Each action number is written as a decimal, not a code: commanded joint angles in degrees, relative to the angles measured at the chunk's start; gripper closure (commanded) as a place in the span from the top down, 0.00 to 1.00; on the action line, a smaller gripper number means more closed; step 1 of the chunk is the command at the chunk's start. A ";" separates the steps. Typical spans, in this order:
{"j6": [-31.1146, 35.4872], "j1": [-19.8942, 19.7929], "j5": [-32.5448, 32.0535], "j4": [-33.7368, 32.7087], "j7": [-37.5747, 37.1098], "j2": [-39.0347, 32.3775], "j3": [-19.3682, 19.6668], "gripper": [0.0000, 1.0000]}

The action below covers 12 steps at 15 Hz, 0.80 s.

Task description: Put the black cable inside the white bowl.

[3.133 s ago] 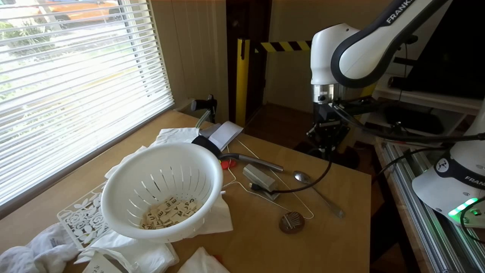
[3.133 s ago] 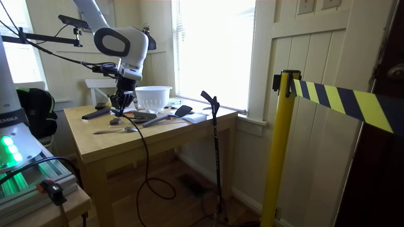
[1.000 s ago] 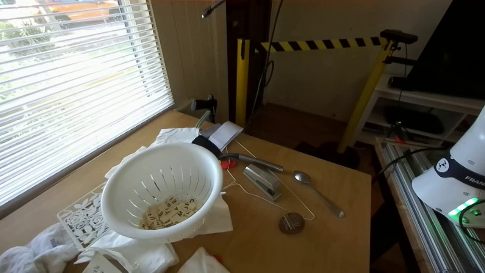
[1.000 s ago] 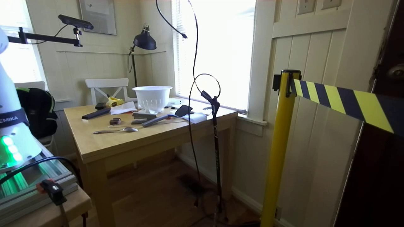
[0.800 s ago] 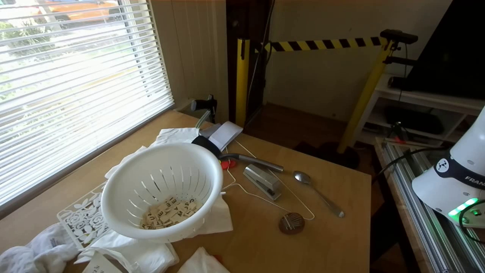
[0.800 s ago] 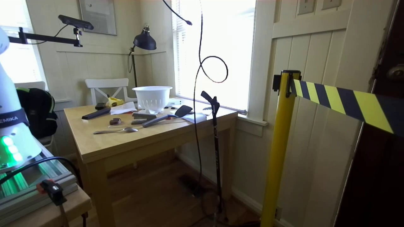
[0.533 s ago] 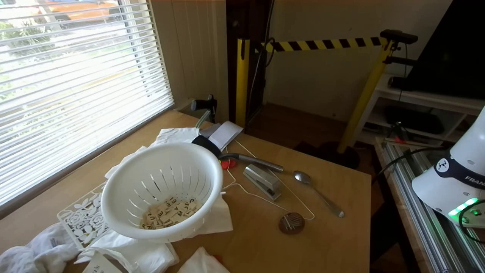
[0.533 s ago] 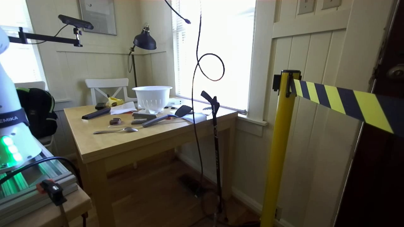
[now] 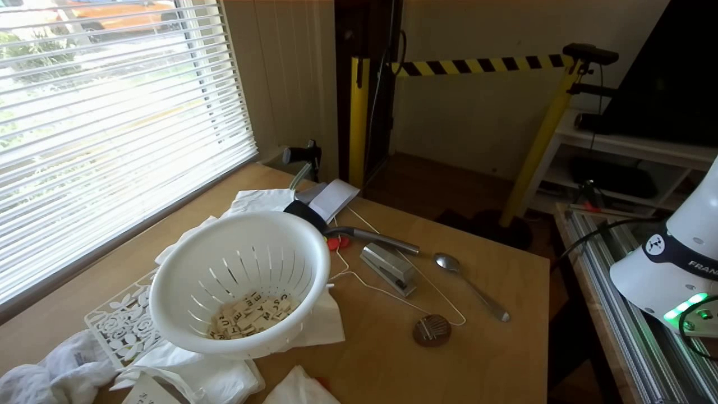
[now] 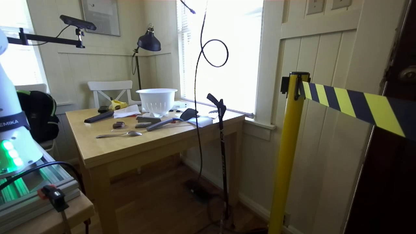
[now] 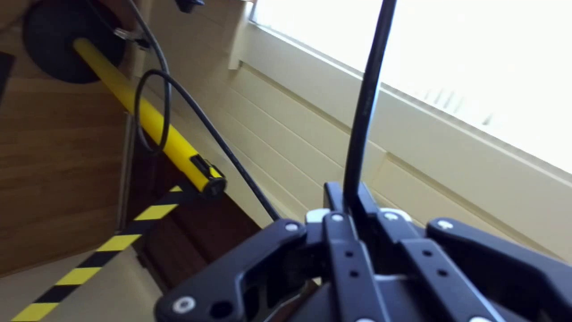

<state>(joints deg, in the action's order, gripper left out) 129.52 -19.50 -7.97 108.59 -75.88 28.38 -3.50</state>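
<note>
The black cable (image 11: 367,94) is pinched between the fingertips of my gripper (image 11: 351,199) in the wrist view, with one part rising and another length trailing off in a loop. In an exterior view the cable (image 10: 196,87) hangs from the top edge in front of the window, its loop in the air and its lower part past the table's edge. A plug end shows near the top. The white bowl (image 9: 224,241), a slotted colander holding letter tiles, stands on the table; it also shows in an exterior view (image 10: 157,98). My gripper is above both exterior views.
On the table (image 9: 488,365) near the bowl lie a stapler (image 9: 387,268), a spoon (image 9: 471,286), a spatula (image 9: 373,237), a round brown pendant (image 9: 432,330) and white cloths (image 9: 196,370). A walking pole (image 10: 222,139) and a yellow post (image 10: 287,146) stand beyond the table.
My gripper has risen out of both exterior views, lifting the cable's end off the table beside the stapler. Over the last second the cable has moved further up.
</note>
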 commanded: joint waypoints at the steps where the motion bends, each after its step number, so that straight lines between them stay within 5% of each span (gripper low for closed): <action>1: 2.99 4.10 1.76 -11.60 2.48 -4.27 1.02 0.02; 6: 8.25 10.59 9.15 -21.52 4.89 -8.56 2.28 0.02; 12: 8.51 18.29 26.48 -28.39 10.14 -11.72 5.90 0.02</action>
<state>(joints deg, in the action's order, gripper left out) 137.78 -4.84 10.48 85.26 -68.48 19.33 -0.05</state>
